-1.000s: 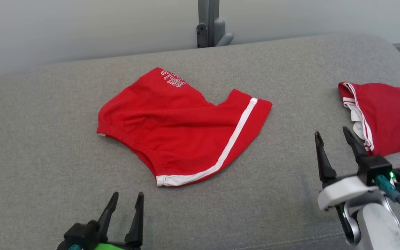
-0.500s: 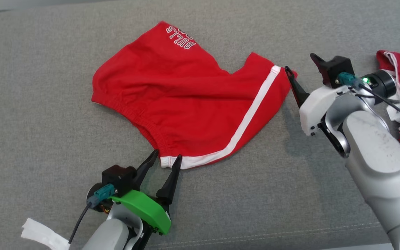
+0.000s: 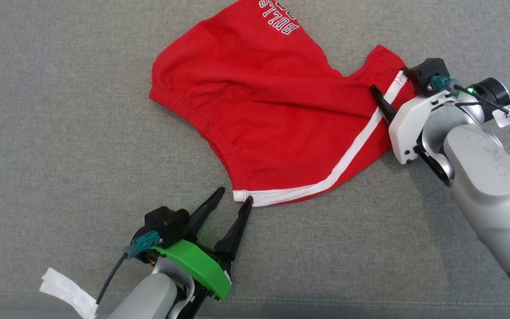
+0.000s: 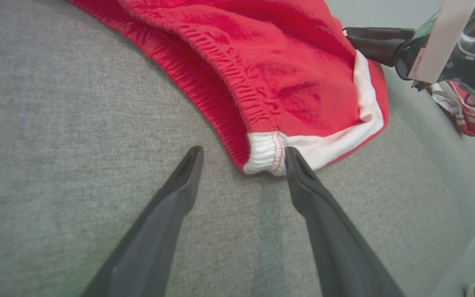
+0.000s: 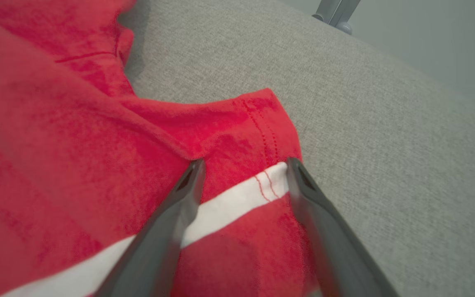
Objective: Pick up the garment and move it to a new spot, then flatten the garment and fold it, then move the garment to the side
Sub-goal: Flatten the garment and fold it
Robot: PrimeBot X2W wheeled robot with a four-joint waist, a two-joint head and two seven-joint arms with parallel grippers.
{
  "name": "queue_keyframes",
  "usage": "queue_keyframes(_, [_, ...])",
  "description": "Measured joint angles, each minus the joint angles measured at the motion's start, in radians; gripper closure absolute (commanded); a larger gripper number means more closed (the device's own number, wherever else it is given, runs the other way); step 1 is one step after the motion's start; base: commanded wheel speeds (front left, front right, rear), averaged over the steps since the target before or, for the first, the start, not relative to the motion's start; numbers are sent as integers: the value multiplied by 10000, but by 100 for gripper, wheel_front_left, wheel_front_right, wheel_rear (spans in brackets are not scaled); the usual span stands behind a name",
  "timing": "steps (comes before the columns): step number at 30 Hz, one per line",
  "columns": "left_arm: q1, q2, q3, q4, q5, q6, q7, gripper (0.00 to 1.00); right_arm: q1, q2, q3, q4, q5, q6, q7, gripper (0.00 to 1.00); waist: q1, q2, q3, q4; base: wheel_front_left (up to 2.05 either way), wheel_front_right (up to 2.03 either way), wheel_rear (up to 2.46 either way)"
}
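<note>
Straddling white waistband corner (image 4: 266, 159) of red Bulls shorts (image 3: 281, 110), left gripper (image 3: 235, 195) gapes wide. Shorts lie spread, creased, unfolded on grey cushion (image 3: 60, 133). Right gripper (image 5: 245, 161), wide too, straddles shorts' striped leg hem (image 5: 262, 107). Likely step: two-corner grasp; next needs both claws pinching cloth.

Grey fabric cushion (image 3: 60, 133); red shorts (image 3: 272, 110) spread on it, second red garment (image 4: 464, 119) well apart.

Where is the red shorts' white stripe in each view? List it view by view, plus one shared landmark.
Head view: white stripe runs diagonally from lower centre to the right claw.
Left wrist view: stripe centre right, edging the shorts' near corner.
Right wrist view: stripe lower left to centre, between the fingers.
Shared landmark: the right claw.
</note>
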Motion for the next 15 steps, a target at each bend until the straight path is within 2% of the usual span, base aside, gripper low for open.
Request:
queue_keyframes(5, [-53,94,-194,-54,-159,-2,-109,0,-221,-138,257,299,314,0,-199,0,0,0,54,156,0,0,0])
queue_keyframes(15, [-95,182,-242,-253,-311,-2,-222,0,-355,-326,832,443,918,0,-451,0,-1,0,-12,-29,0,0,0])
